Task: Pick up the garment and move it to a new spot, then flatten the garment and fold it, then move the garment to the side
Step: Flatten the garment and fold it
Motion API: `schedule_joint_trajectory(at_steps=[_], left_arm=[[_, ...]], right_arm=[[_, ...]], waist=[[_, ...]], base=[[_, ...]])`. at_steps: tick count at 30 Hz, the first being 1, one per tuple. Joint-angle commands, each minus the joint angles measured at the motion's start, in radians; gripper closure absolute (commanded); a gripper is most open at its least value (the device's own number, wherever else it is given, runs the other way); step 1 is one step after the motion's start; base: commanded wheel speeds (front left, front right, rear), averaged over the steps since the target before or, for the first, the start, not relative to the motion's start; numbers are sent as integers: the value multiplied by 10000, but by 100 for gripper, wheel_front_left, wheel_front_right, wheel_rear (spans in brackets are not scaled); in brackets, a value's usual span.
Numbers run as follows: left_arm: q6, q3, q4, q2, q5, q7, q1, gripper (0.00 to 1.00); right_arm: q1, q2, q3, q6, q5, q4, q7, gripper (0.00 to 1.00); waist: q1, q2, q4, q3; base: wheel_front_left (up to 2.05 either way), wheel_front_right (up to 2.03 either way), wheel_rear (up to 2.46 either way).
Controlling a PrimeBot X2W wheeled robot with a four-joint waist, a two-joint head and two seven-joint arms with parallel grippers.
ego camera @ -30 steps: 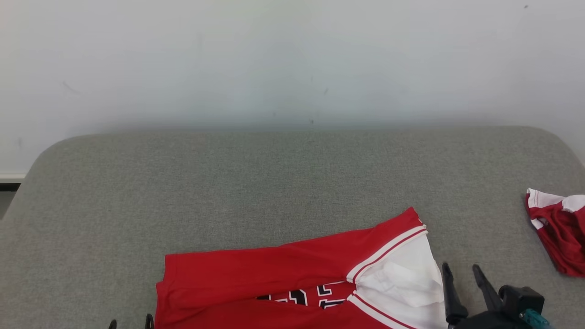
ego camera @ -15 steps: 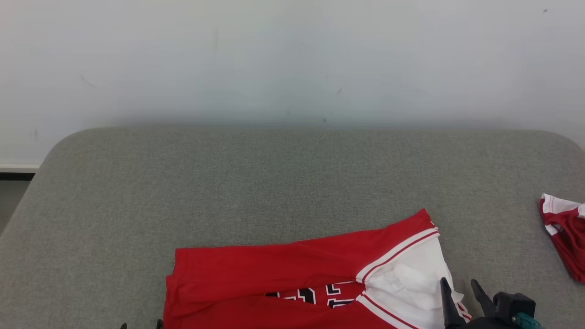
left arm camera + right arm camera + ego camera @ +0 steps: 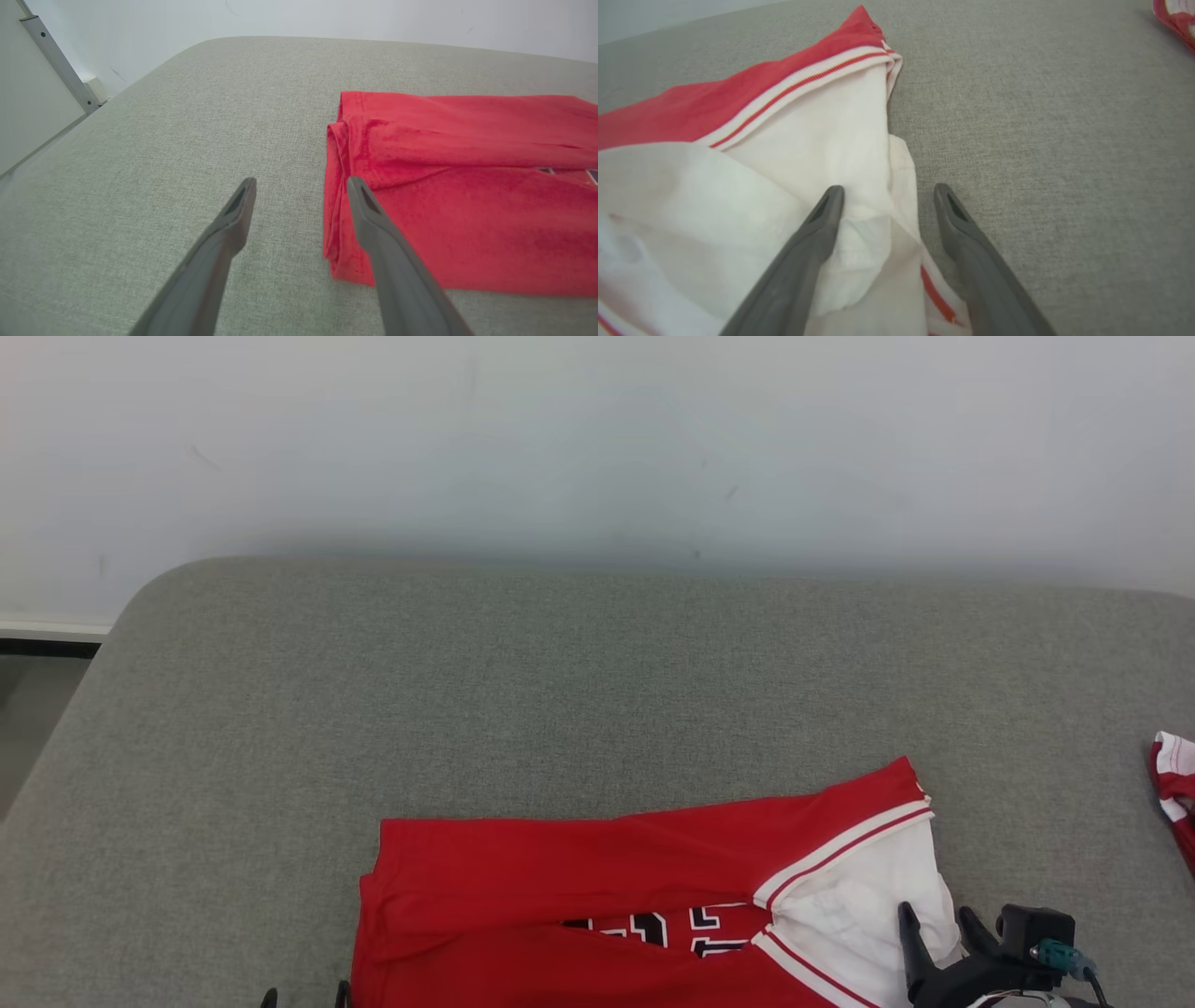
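left wrist view: the left gripper point(image 3: 301, 182) has its two dark fingers spread wide, and it holds nothing. the finger on the right side of the picture is over the near edge of the red garment point(image 3: 467, 210). i cannot tell if it touches the cloth. the other finger is over the bare gray cushion point(image 3: 140, 140). the garment's folded red edge runs up the middle of the picture, and the red cloth fills the right side.

in the right wrist view the right gripper point(image 3: 888, 189) is spread wide too, and it grips nothing. the finger on the left side of the picture is over the white part of the garment. the other finger is over the gray cushion, just beside the garment's edge. a small white fold with a red stripe lies between the two fingers.

in the head view the garment lies flat at the lower middle of the frame, cut off by the bottom edge. its left end is red and its right end is white, with a white and red stripe between them. black and white marks show near its middle. another red and white cloth point(image 3: 1174, 784) pokes in at the right edge, well apart from the garment. a pale wall point(image 3: 560, 448) fills the top of the frame.
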Motion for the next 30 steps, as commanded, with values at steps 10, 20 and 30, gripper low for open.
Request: schedule_joint_trajectory(at_steps=[10, 20, 30], left_arm=[[62, -2, 43, -13, -92, -28, -118, 0], [20, -50, 0, -14, -63, -28, -97, 0], [13, -181, 108, -14, -264, -28, -2, 0]], right_arm=[[200, 358, 1296, -5, 1211, 978, 695, 100], [-215, -594, 588, -38, 1565, 536, -340, 100], [647, -17, -1702, -31, -121, -2672, -369, 100]], waist=[[0, -1, 24, 24], [0, -1, -23, -134], [0, -1, -395, -353]], base=[[0, 0, 0], [0, 0, 0], [0, 0, 0]])
